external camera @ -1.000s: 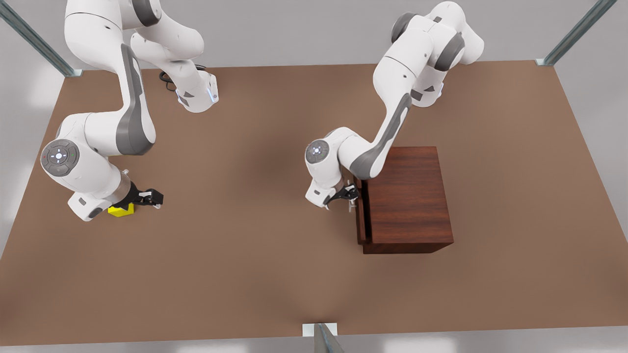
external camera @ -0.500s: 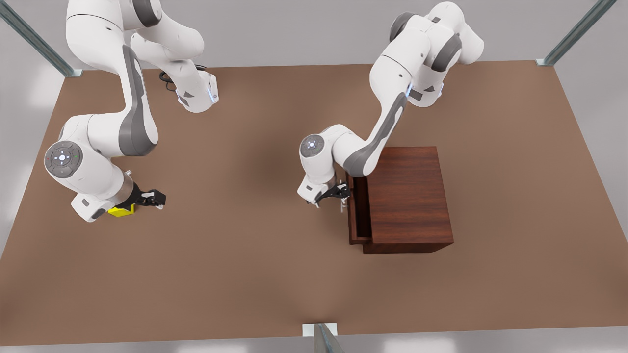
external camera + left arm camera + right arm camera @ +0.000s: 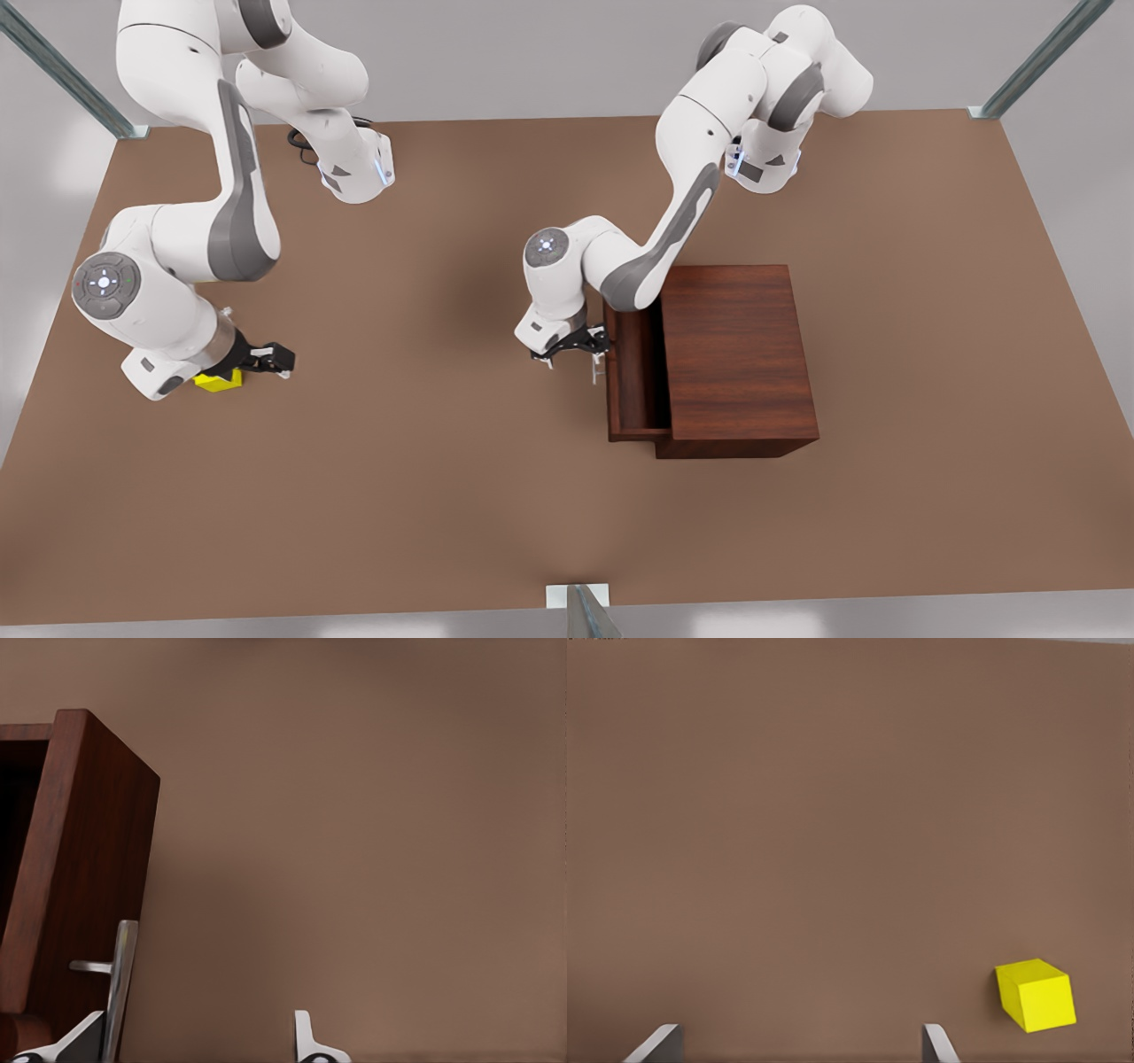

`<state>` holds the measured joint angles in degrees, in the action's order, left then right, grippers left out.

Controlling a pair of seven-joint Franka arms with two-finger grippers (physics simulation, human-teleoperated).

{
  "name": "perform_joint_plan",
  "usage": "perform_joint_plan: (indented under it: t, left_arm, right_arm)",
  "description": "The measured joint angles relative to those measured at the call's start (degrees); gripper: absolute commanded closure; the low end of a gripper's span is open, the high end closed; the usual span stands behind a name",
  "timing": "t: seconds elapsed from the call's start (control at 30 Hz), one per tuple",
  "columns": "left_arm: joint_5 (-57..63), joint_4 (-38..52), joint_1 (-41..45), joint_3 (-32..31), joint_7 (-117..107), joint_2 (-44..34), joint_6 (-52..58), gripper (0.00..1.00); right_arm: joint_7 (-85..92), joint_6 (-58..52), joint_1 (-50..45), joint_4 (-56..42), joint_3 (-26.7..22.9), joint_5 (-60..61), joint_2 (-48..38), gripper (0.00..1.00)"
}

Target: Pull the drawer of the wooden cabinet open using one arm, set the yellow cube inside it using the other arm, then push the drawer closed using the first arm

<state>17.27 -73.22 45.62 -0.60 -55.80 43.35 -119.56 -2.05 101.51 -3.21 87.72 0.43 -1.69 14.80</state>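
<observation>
The wooden cabinet stands right of centre in the front view. Its drawer sticks partly out toward the front view's left, and the tray is empty. My left gripper is at the drawer front. It is open, with one finger against the silver bar handle and the other finger well apart. The yellow cube lies on the table at the front view's far left. My right gripper hovers open just beside the yellow cube, which sits outside its fingers.
The brown table stretches bare between the cube and the cabinet. Metal frame posts stand at the table's front edge and back corners. Both arm bases are mounted at the far edge.
The drawer has slid steadily out of the cabinet toward the front view's left, with my left gripper moving along at its handle. The right arm has barely shifted beside the cube.
</observation>
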Motion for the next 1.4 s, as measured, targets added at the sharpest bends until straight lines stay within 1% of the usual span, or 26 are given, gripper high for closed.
perform_joint_plan:
  t: [0.13,0.23,0.33,0.37,0.43,0.47,0.5,0.53,0.6,0.63,0.7,0.77,0.8,0.87,0.93,1.13,1.23,1.4]
  left_arm:
    - [0.0,0.4,0.4,-0.1,-0.2,0.1,-0.5,0.0]
    - [0.0,1.2,0.7,-0.1,0.2,-0.9,1.1,0.0]
    - [-0.4,1.5,-1.1,0.3,2.8,-8.0,8.3,0.0]
    - [-1.4,1.6,-3.6,0.6,4.1,-11.5,11.3,0.0]
    - [-5.3,1.5,-16.2,0.9,8.0,-19.5,17.4,0.0]
    - [-7.4,-1.2,-23.1,1.0,10.2,-24.2,20.0,0.0]
    - [-9.0,-9.9,-27.7,1.5,12.4,-31.5,21.2,0.0]
    - [-10.5,-15.5,-30.4,2.7,14.6,-36.2,22.3,0.0]
    - [-13.3,-21.4,-33.7,6.2,19.0,-40.5,24.2,0.0]
    - [-14.3,-22.3,-35.4,7.6,21.4,-41.2,24.9,0.0]
    - [-15.7,-20.3,-40.0,8.6,25.4,-39.9,26.2,0.0]
    - [-17.3,-19.3,-48.8,2.4,28.9,-39.3,27.2,0.0]
    - [-17.9,-19.3,-50.6,0.8,30.5,-39.2,27.6,0.0]
    - [-18.5,-20.0,-50.1,-0.1,33.4,-39.6,28.4,0.0]
    - [-18.9,-20.4,-47.6,-0.3,35.9,-39.9,29.3,0.0]
    - [-19.3,-20.5,-41.7,-0.7,42.0,-40.1,30.8,0.0]
    - [-19.4,-20.4,-41.8,-0.6,44.4,-40.0,31.0,0.0]
    - [-19.3,-19.9,-45.4,-1.0,47.4,-39.8,31.0,0.0]
  right_arm:
    - [-0.2,-0.3,0.9,-0.2,-0.3,0.1,0.0,0.0]
    - [-3.0,-2.9,3.6,-3.6,-0.8,0.3,-0.1,0.0]
    - [-9.5,-4.9,5.8,-4.4,-1.4,0.4,-0.1,0.0]
    - [-12.1,-5.3,6.7,-4.5,-1.1,0.4,-0.1,0.0]
    - [-17.6,-5.2,7.4,-3.7,-0.8,1.0,0.3,0.0]
    - [-20.1,-4.8,7.6,-1.2,-0.7,1.7,0.1,0.0]
    - [-22.4,-4.4,7.7,2.1,-0.6,2.2,-0.4,0.0]
    - [-24.7,-3.5,7.7,5.5,-0.6,2.6,-1.5,0.0]
    - [-28.8,-0.8,8.5,12.5,-0.7,3.3,-4.0,0.0]
    - [-30.8,1.2,9.2,16.6,-0.7,3.5,-5.9,0.0]
    - [-34.7,5.4,11.5,22.0,-0.8,3.8,-8.3,0.0]
    - [-38.4,9.4,14.1,25.6,-0.8,3.9,-9.4,0.0]
    - [-40.2,11.3,15.3,27.3,-0.8,4.0,-9.9,0.0]
    - [-43.4,14.8,17.2,29.4,-0.9,4.0,-10.2,0.0]
    - [-46.3,18.3,18.5,31.2,-0.9,4.2,-9.9,0.0]
    - [-53.5,25.9,20.9,31.9,-0.8,5.4,-6.3,0.0]
    - [-56.3,28.2,21.3,31.8,-0.8,5.5,-4.7,0.0]
    - [-60.0,31.2,23.4,31.8,-0.6,3.5,-2.4,0.0]
